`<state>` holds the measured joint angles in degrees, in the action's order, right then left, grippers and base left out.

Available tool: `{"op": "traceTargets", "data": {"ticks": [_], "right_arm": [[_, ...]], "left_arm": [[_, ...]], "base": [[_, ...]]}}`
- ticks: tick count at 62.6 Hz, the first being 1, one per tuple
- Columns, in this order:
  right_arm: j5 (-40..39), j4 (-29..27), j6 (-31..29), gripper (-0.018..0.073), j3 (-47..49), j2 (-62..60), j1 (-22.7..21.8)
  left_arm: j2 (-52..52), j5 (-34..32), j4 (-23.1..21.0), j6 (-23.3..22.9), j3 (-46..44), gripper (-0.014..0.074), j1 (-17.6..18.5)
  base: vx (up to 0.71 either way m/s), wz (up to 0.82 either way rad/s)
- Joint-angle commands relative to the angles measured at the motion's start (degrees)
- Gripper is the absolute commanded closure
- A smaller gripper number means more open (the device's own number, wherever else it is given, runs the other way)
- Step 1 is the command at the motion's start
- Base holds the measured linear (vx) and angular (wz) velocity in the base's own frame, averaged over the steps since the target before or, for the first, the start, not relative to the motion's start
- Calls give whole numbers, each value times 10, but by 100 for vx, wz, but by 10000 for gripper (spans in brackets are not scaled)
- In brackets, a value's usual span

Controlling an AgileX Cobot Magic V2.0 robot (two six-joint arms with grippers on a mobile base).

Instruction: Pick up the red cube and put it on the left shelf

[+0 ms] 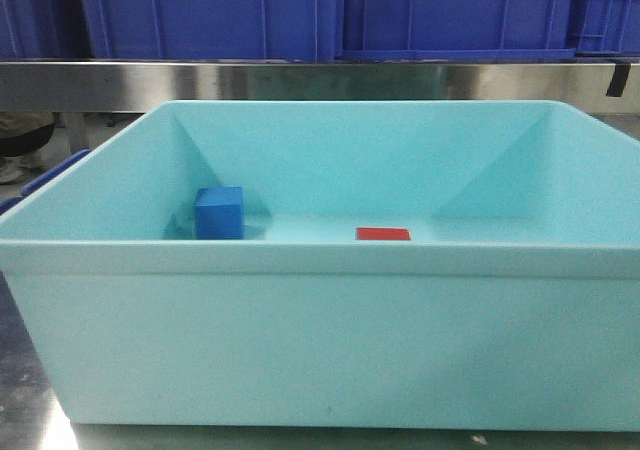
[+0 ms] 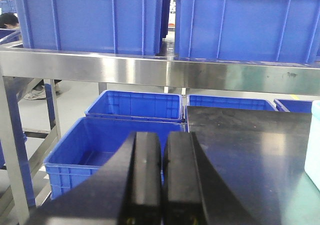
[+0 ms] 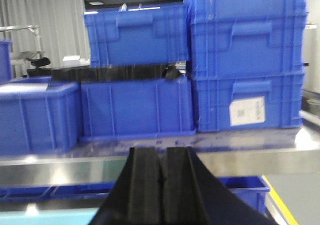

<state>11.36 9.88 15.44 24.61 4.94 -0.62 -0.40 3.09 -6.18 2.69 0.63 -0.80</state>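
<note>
The red cube [image 1: 383, 234] sat on the smooth floor of a glossy pale-turquoise plastic tub [image 1: 320, 340], only its flat top showing above the front rim, well apart from the matte blue cube [image 1: 219, 213] near the left wall. A brushed steel shelf [image 1: 300, 80] carried ribbed blue crates [image 1: 210, 10]. The left gripper [image 2: 163, 150] and the right gripper [image 3: 161, 165], both with black rubbery fingers, had their jaws pressed together on nothing.

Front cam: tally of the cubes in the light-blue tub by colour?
Red cube: 1
Blue cube: 1
Total in the light-blue tub: 2
</note>
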Motion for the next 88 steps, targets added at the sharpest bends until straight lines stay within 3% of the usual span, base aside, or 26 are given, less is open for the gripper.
{"op": "traceTargets", "data": {"ticks": [1,14,28,37,56,68,80,88], "right_arm": [[45,2,-1,503,108,69,0],[194,-29,-11,503,304,233,49],[329,-80,-103,493,449,400,165],[378,-99,-103,343,504,493,245],[351,-139,-100,51,523,648,375],[341,-139,-58,11,523,711,396],[346,-134,47,11,523,759,396],[371,-132,61,11,523,797,396]], "left_arm": [[-7,-46,-4,-4,14,495,-1],[-7,-46,-4,-4,14,495,-1],[-7,-46,-4,-4,14,495,-1],[-7,-46,-4,-4,14,495,-1],[-7,-46,-4,-4,14,495,-1],[-7,-46,-4,-4,14,495,-1],[-7,-46,-4,-4,14,495,-1],[-7,-46,-4,-4,14,495,-1]], "base": [[0,0],[0,0],[0,0],[0,0],[0,0],[0,0],[0,0],[0,0]]}}
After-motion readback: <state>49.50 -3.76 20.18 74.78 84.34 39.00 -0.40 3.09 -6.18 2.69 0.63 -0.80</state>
